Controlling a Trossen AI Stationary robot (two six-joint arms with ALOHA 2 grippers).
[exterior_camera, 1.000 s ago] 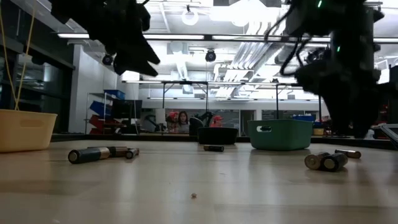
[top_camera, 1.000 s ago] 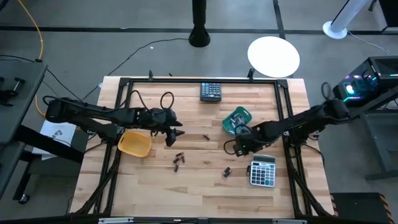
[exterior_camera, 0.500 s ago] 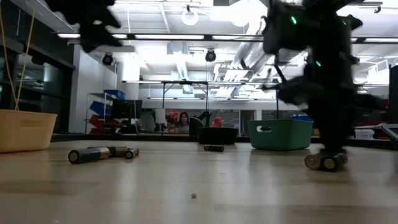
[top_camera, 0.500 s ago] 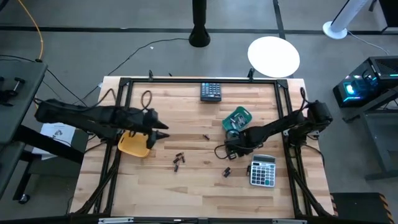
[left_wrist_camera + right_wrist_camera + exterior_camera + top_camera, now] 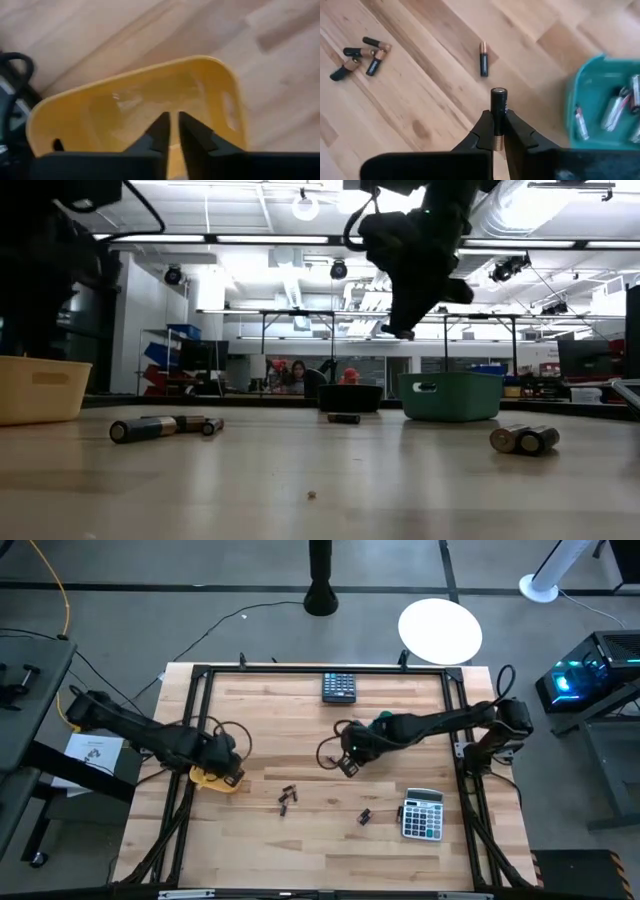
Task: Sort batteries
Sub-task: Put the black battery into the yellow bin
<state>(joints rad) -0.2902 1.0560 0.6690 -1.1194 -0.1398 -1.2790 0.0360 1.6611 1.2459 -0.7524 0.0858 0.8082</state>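
My right gripper (image 5: 498,131) (image 5: 345,760) hangs above the table's middle, shut on one battery (image 5: 498,107). On the wood lie one loose battery (image 5: 483,58), a cluster of several batteries (image 5: 362,57) (image 5: 287,798) and a pair (image 5: 365,816) (image 5: 525,439). More batteries lie in the teal tray (image 5: 602,107) (image 5: 385,725), which is partly under my right arm. At the left, my left gripper (image 5: 172,131) (image 5: 222,768) points down over the yellow tray (image 5: 125,105) (image 5: 212,780). Its fingers are together with nothing between them. My right gripper pinches the battery between its two fingers, which lie along it. The copper-coloured end (image 5: 496,142) sits back between the fingers. The dark end (image 5: 498,95) sticks out past the tips. The gripper slants down from the table's right, and the battery is lifted clear of the wood.
A dark calculator (image 5: 338,687) lies at the far edge and a grey one (image 5: 422,815) at the near right. A black frame (image 5: 200,675) runs along the table's rim. People stand in the room behind (image 5: 285,372).
My right gripper dipped to the table near the grey calculator. It then rose and went toward the table's left and far side with a battery that lay there before. My left gripper has moved toward the table's left edge, tipped to point down, and now stands over the yellow tray.
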